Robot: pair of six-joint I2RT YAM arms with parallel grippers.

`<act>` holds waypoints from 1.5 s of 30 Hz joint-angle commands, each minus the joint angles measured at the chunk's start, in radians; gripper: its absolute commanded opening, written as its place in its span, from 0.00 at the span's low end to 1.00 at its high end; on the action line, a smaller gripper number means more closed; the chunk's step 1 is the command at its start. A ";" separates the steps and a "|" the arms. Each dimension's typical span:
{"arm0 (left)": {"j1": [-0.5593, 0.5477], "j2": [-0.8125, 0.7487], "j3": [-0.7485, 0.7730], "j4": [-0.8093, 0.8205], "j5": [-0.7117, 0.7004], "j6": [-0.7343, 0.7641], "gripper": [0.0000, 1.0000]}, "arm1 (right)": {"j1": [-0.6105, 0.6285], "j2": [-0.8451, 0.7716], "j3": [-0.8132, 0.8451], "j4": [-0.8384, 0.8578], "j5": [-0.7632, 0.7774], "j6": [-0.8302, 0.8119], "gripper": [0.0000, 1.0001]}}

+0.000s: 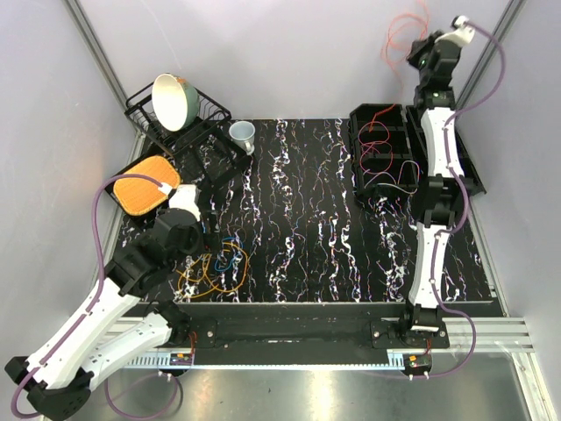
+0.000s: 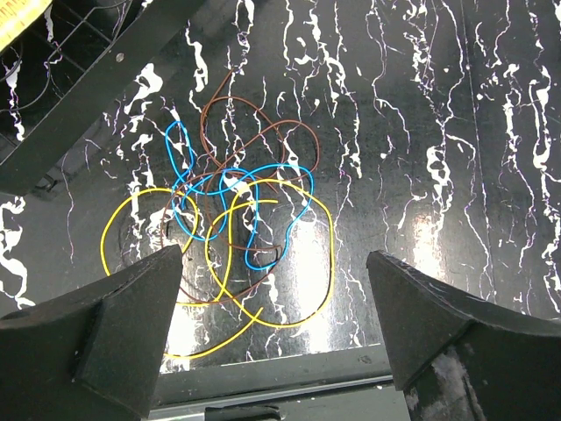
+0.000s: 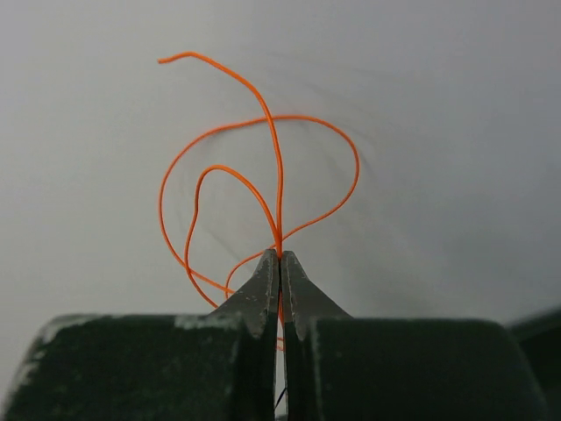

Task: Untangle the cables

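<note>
No writing, label, brand, number or sign can be read in any of the three views; nothing shown carries legible marks.

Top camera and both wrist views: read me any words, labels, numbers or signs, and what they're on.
No text can be read.
The tangled cables, orange cable, bowl, dish rack, tray and table show no print.
The small fittings at the arm bases are too small to tell.
</note>
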 commanded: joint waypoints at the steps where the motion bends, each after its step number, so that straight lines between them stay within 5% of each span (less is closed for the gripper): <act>1: 0.000 0.000 0.008 0.021 -0.035 -0.011 0.89 | -0.003 0.093 -0.025 0.036 0.063 -0.036 0.00; 15: 0.000 -0.020 0.008 0.021 -0.038 -0.011 0.89 | -0.005 0.044 -0.136 0.018 0.048 -0.033 0.02; 17: -0.001 -0.022 0.009 0.021 -0.038 -0.011 0.89 | -0.005 0.032 -0.152 -0.017 0.031 -0.027 0.28; 19: 0.000 -0.025 0.011 0.022 -0.038 -0.013 0.89 | -0.005 -0.008 -0.213 -0.054 0.016 -0.006 0.67; 22: 0.000 -0.033 0.009 0.022 -0.037 -0.011 0.89 | -0.003 -0.117 -0.395 -0.056 -0.035 0.048 0.75; 31: 0.000 -0.046 0.011 0.021 -0.046 -0.016 0.89 | -0.002 -0.490 -0.768 -0.013 -0.109 0.137 0.81; 37: -0.001 -0.025 0.011 0.012 -0.069 -0.034 0.89 | 0.026 -0.656 -0.893 -0.215 -0.121 0.151 0.81; 45: 0.002 0.185 0.020 -0.065 -0.135 -0.220 0.85 | 0.193 -0.904 -1.265 -0.295 -0.139 0.163 0.81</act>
